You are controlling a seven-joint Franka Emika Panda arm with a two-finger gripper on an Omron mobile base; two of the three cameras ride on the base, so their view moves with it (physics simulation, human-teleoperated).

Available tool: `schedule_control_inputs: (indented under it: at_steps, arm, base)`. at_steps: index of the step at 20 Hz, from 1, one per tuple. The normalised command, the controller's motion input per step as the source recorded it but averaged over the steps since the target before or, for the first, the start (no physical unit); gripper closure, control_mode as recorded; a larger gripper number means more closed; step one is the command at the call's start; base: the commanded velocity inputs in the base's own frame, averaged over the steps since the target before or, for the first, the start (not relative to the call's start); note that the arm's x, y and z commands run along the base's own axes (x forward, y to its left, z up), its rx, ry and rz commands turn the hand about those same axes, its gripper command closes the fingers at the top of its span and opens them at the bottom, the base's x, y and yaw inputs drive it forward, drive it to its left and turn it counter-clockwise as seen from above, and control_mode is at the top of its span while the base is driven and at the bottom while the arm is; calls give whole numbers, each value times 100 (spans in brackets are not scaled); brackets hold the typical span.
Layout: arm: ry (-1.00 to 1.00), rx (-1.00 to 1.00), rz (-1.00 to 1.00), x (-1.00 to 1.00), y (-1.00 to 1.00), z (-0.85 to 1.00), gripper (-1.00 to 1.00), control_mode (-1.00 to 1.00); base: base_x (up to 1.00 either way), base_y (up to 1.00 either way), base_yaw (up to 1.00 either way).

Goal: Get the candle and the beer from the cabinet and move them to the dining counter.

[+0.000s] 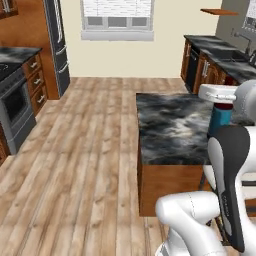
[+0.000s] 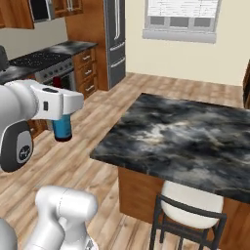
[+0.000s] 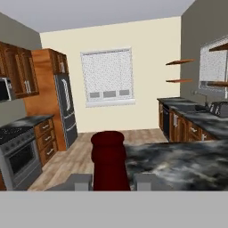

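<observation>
The dining counter occupies the centre right, its black-and-grey marbled top on a brown wood base. At its right edge, the white arm's hand holds the beer, of which the blue label is visible below the hand; the finger positions are hidden. A stove stands at the left, with wooden drawers beside it and a grey refrigerator farther back. A window is on the far wall. A marbled counter with sink runs along the far right.
</observation>
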Motion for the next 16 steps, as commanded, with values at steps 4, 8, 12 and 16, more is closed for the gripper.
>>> schedule_control_inputs:
  at_steps: [4, 8, 12, 16]
  arm:
    - [0, 0, 0, 0, 0, 0, 100, 100]
    - [0, 0, 0, 0, 0, 0, 100, 100]
    - [0, 0, 0, 0, 0, 0, 100, 100]
    - [0, 0, 0, 0, 0, 0, 100, 100]
  base:
    - [0, -58, -29]
    - [9, -46, -31]
    - [32, -47, -7]
    - [52, -49, -1]
